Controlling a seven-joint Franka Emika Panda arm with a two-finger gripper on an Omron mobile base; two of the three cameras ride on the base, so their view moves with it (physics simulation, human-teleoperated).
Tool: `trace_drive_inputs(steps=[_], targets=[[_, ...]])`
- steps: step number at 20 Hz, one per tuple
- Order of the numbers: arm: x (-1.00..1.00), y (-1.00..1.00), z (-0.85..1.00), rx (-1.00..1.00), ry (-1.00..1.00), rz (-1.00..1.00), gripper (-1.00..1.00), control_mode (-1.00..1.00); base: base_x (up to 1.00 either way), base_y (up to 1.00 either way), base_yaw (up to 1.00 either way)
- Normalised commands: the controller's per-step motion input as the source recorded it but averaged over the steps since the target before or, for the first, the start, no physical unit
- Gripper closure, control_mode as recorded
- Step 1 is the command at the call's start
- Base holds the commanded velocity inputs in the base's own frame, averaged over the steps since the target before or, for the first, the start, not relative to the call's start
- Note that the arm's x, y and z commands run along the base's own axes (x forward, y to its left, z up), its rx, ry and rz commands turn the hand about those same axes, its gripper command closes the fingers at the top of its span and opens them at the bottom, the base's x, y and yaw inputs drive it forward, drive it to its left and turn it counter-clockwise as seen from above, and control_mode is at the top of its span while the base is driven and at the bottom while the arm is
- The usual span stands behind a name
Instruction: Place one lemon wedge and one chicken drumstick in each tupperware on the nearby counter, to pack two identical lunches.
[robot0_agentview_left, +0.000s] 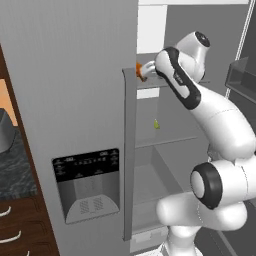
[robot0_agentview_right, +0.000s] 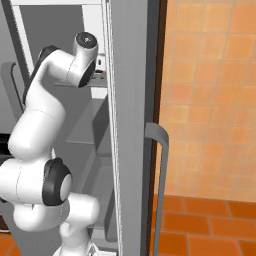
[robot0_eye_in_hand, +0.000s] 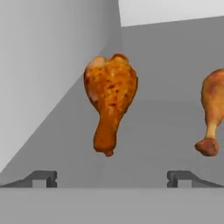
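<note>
End effector (robot0_eye_in_hand: 112, 178) is spread wide, holding nothing, reaching into the open fridge (robot0_agentview_left: 75, 100) at an upper shelf (robot0_eye_in_hand: 153, 144). 2 chicken drumsticks lie on that shelf: 1 drumstick (robot0_eye_in_hand: 109, 98) just ahead between the fingertips (robot0_eye_in_hand: 43, 178), fat end away, and a 2nd drumstick (robot0_eye_in_hand: 213, 111) at the hand view's right edge. A lemon wedge (robot0_agentview_left: 156, 124) sits on the lower shelf (robot0_agentview_left: 165, 140); the bench (robot0_agentview_left: 15, 170) is left of the fridge.

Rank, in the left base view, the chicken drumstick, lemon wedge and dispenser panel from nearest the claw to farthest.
1. chicken drumstick, at the open claw, upper shelf.
2. lemon wedge, lower down inside the fridge.
3. dispenser panel, closed door, lower left.
</note>
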Motion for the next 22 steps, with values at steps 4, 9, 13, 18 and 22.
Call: trace_drive_inputs(steps=[4,9,13,18,22], targets=[[0.87,0.01,0.00,0.00,0.00,-0.09,-1.00,-1.00,0.00,0.00,0.00],[0.56,0.26,-0.01,-0.03,0.04,-0.13,-1.00,-1.00,0.00,0.00,0.00],[0.59,0.04,-0.09,-0.01,0.05,-0.05,-1.00,-1.00,0.00,0.00,0.00],[0.35,0.00,-0.30,-0.04,0.08,0.00,-1.00,-1.00,0.00,0.00,0.00],[0.00,0.00,-0.42,-0.01,0.00,0.00,-1.00,-1.00,0.00,0.00,0.00]])
